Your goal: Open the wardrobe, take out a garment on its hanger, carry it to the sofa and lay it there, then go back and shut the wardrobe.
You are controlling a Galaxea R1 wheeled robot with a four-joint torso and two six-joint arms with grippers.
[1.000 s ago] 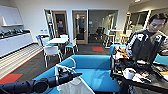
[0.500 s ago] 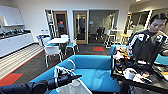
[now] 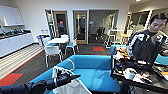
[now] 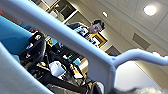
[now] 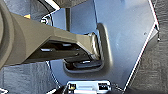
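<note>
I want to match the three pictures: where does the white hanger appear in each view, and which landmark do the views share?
Head view: the hanger is low, left of centre, by the dark left arm, before the sofa.
Left wrist view: the hanger is a thick pale bar crossing the picture, close up.
Right wrist view: robot's own parts and grey floor here.
Shared landmark: the blue sofa, in head and left wrist views.

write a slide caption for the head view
Left end effector carries the white garment on its hanger to the blue sofa.
</note>
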